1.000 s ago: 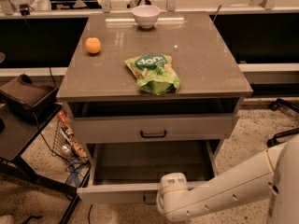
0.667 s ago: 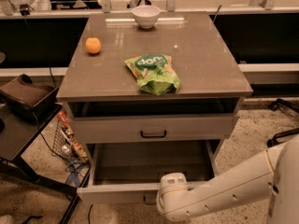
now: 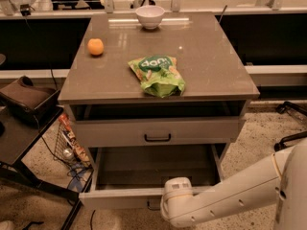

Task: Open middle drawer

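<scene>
Middle drawer [image 3: 120,198] stands open; hand [image 3: 169,201] at its front (beside handle [image 3: 152,206]).

Warm, dim light falls from above. A pale band of glare lies on the cabinet top [image 3: 206,56] just behind the bowl [image 3: 149,16]. The middle drawer [image 3: 153,169] is shadowed inside. At bottom centre, the gripper [image 3: 176,195] shows pale against the dark drawer.
</scene>
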Action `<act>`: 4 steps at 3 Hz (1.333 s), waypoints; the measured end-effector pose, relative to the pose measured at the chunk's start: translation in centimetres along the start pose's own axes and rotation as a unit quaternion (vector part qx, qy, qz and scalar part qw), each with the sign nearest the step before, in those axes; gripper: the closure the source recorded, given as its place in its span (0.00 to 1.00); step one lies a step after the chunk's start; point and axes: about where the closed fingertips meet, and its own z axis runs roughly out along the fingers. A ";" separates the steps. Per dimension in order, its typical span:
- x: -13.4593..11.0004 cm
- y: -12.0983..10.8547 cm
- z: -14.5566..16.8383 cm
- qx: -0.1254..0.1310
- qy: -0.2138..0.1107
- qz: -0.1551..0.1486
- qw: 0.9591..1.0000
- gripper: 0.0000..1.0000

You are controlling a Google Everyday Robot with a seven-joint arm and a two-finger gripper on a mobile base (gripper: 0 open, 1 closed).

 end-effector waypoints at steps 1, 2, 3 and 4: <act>0.0 0.0 0.0 0.000 0.000 0.000 1.000 1.00; 0.0 0.0 0.0 0.000 0.000 0.000 1.000 0.75; 0.0 0.0 0.0 0.000 0.000 0.000 1.000 0.85; 0.0 0.0 0.0 0.000 0.000 0.000 1.000 1.00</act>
